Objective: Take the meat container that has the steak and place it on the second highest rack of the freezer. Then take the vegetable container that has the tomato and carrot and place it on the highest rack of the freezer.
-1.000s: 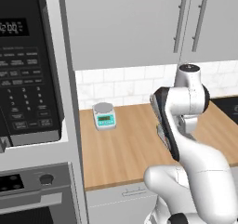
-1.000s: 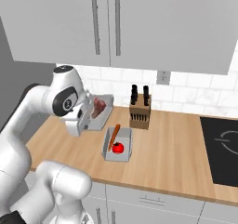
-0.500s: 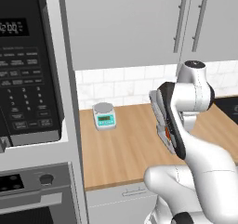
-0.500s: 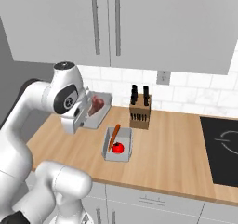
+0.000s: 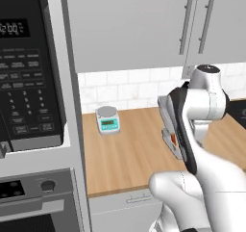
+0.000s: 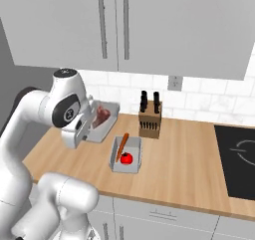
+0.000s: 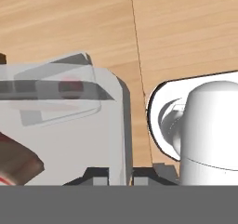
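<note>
jaws clamped on the wall of the meat container (image 6: pixel 107 118), steak (image 6: pixel 102 114) inside.

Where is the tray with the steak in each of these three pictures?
Left base view: mostly hidden behind the arm; the tray's grey edge shows right of center.
Right base view: left of center, tray by the arm, the steak in it.
Hand view: grey tray at lower left, its wall between the jaws of the gripper.
Shared landmark: the wooden counter.
</note>
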